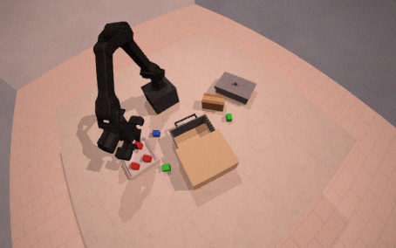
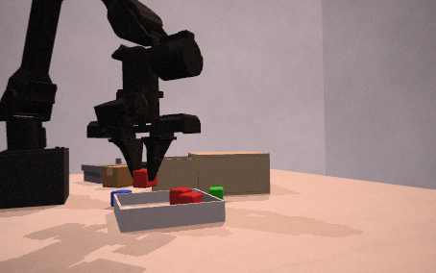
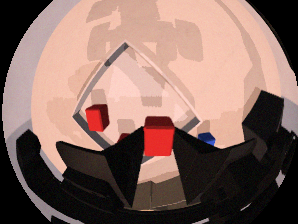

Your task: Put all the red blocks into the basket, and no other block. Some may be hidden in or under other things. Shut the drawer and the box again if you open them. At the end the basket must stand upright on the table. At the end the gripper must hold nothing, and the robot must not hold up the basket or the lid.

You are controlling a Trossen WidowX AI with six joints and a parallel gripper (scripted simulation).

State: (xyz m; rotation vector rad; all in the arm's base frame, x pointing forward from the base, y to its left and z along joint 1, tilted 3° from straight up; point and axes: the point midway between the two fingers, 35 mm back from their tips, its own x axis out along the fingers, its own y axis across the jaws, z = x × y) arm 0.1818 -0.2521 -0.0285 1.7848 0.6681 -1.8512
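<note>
My gripper is shut on a red block, held above the basket near its rear side in the exterior view. The basket is a low, pale grey open tray, upright on the table. Two other red blocks lie inside it, one red block and another red block. The drawer of the tan cabinet stands open; part of its inside is hidden. The grey box has its knobbed lid on.
A blue block lies just outside the basket. One green block lies between basket and cabinet, another green block beyond the drawer. A brown box-like thing stands beside the grey box.
</note>
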